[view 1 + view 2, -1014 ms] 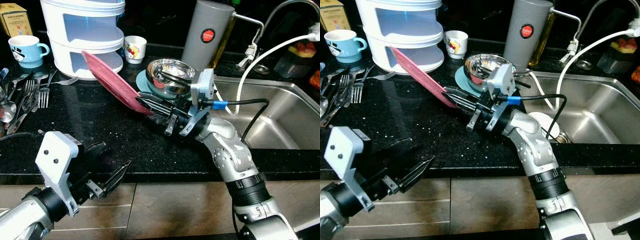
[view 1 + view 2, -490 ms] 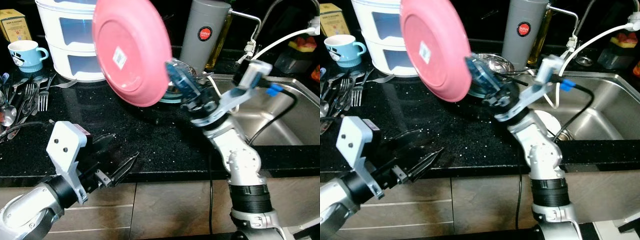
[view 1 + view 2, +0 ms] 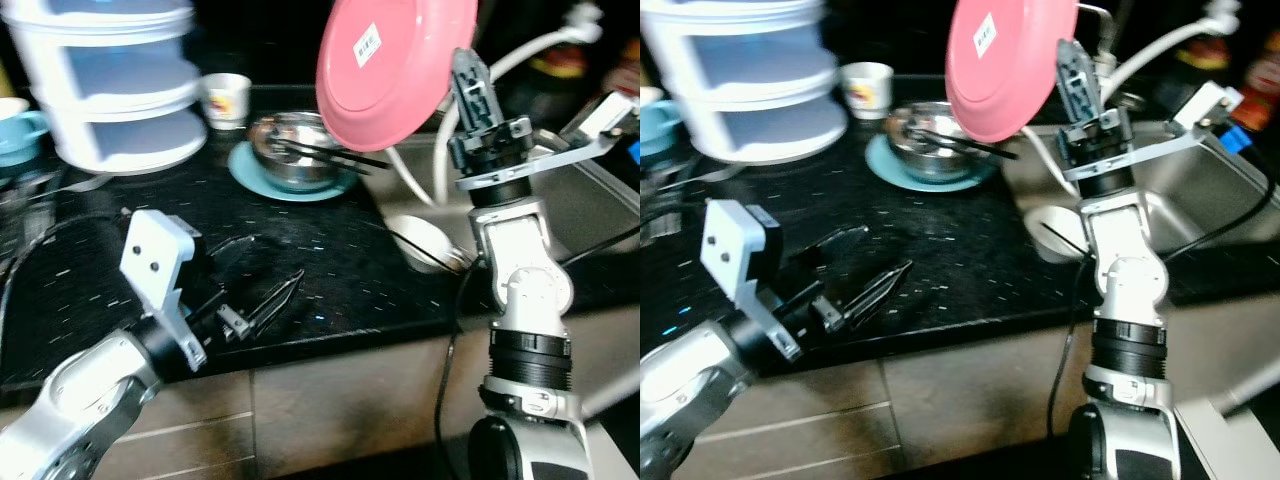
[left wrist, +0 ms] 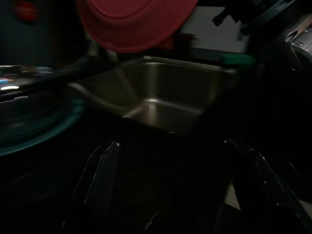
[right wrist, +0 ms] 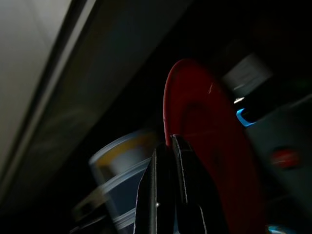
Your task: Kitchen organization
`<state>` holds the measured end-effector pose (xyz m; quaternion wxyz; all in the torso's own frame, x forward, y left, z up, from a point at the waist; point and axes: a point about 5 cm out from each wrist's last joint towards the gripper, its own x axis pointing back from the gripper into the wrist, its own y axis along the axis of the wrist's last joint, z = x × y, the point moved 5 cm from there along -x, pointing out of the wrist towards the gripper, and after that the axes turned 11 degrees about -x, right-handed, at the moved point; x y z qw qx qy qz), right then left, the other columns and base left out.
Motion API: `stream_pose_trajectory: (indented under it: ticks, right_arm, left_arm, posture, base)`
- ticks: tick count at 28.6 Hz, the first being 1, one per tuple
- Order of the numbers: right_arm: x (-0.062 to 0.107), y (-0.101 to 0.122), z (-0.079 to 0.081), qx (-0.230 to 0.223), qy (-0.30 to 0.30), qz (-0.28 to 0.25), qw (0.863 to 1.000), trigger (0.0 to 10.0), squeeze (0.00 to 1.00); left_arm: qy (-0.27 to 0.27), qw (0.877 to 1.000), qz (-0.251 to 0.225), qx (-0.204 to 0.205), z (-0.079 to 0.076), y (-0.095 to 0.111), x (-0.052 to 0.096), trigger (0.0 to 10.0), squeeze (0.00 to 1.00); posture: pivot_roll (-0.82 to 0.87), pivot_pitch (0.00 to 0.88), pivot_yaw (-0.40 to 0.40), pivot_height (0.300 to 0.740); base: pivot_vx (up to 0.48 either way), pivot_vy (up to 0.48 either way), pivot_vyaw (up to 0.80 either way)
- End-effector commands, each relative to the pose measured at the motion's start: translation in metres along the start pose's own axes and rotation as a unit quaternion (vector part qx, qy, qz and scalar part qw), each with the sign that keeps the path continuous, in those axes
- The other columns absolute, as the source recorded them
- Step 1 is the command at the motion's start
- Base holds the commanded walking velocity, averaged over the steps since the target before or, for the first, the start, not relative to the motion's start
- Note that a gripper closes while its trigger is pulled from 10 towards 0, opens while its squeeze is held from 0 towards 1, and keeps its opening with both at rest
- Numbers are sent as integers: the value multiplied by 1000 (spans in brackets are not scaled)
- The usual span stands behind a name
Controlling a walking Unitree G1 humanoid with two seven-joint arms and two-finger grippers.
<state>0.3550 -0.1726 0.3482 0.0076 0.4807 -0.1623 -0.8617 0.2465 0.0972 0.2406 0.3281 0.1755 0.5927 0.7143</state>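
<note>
The right arm stands nearly upright from the near edge of the black surface (image 3: 330,270), forearm vertical, and its right gripper (image 3: 466,75) points up with the fingers pinched narrow on the rim of a pink plate (image 3: 390,55); the right wrist view shows the two fingers (image 5: 163,180) closed on the plate's edge. The plate is held high in the air, tilted, its underside with a white sticker facing the camera, above the boundary between the surface and the steel sink (image 3: 1215,190) on the right. The left arm reaches in low from the near left, forearm roughly level, and the left gripper (image 3: 262,300) hovers just over the near part of the surface with its fingers spread wide and nothing between them. Farther back, a steel bowl (image 3: 290,160) holding dark chopsticks sits on a teal plate (image 3: 255,178), left of the raised plate. A small white cup (image 3: 226,98) stands behind it, and a white tiered container (image 3: 105,85) occupies the far left beside a blue mug (image 3: 12,130). A white hose (image 3: 520,55) arcs behind the plate toward the sink. Bare black surface lies between the left gripper and the bowl, and the sink basin is open on the right. The views are somewhat blurred.
</note>
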Motion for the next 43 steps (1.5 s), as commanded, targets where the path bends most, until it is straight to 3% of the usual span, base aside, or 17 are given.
stream_pose_trajectory:
  ticks: [1,3,5,9,13,21,23,24,27,29,30,31,32,33,37,40,43]
  right_arm:
    - [1,7,-4,18,-11,-11,1000,0,0]
    - [3,5,-13,38,-38,-10,999,10000,0]
    - [4,3,-18,54,-51,-6,997,10000,0]
    - [7,-20,-38,199,-101,73,972,10000,0]
    - [16,-49,-62,351,-139,171,910,10000,0]
    - [31,-68,-85,480,-166,233,830,10000,0]
    - [33,-71,-88,477,-171,232,830,10000,0]
    - [35,-74,-88,466,-172,228,837,10000,1000]
    - [36,-77,-88,455,-174,217,846,10000,1000]
    - [29,-73,-79,374,-184,167,894,10000,1000]
    - [29,-73,-79,374,-184,167,894,10000,1000]
    - [23,-67,-70,287,-185,120,932,10000,447]
    - [23,-67,-70,287,-185,120,932,10000,447]
    - [21,-65,-65,258,-173,108,944,10000,0]
    - [18,-66,-56,211,-151,103,960,10000,0]
    - [22,-76,-20,84,-40,126,988,10000,0]
    - [33,-79,-2,29,18,147,989,10000,0]
  left_arm:
    - [-3,1000,-6,-2,-1,1,-3,10000,0]
    - [-2,1000,-13,-5,1,3,-6,10000,0]
    - [-2,1000,-15,-6,1,4,-7,10000,0]
    - [-4,1000,-18,-4,-2,3,-10,10000,0]
    - [19,999,-24,-12,4,4,-14,10000,0]
    - [34,999,-26,-21,10,5,-16,10000,0]
    - [35,999,-27,-22,11,5,-16,10000,0]
    - [36,999,-28,-23,11,6,-17,10000,0]
    - [37,999,-29,-24,11,6,-18,10000,0]
    - [36,999,-31,-24,10,6,-20,10000,0]
    - [36,999,-31,-24,10,6,-20,10000,0]
    - [36,999,-33,-25,10,6,-21,10000,0]
    - [36,999,-33,-25,10,6,-21,10000,0]
    - [36,998,-33,-25,11,6,-21,10000,0]
    - [38,998,-35,-26,12,7,-22,10000,0]
    - [46,998,-39,-30,15,8,-23,10000,0]
    - [53,997,-41,-32,17,9,-24,10000,0]
  posture:
    - [195,0,-37,740]
    - [195,0,-36,740]
    - [195,0,-36,740]
    - [191,0,-32,740]
    - [194,0,-37,740]
    - [202,0,-38,740]
    - [203,0,-38,740]
    - [203,0,-37,740]
    - [203,0,-36,740]
    - [201,0,-31,740]
    - [201,0,-31,740]
    - [198,0,-29,740]
    - [198,0,-29,740]
    - [198,0,-29,740]
    - [195,0,-27,740]
    - [194,0,-29,740]
    - [195,0,-32,740]
  base:
    - [0,0,-800]
    - [0,0,-800]
    - [0,0,0]
    - [0,0,0]
    - [0,0,0]
    - [0,0,0]
    - [0,0,0]
    - [0,0,0]
    - [0,0,0]
    - [0,0,0]
    - [0,0,0]
    - [0,0,0]
    - [0,0,0]
    - [0,0,0]
    - [0,0,0]
    - [0,0,0]
    - [0,0,0]
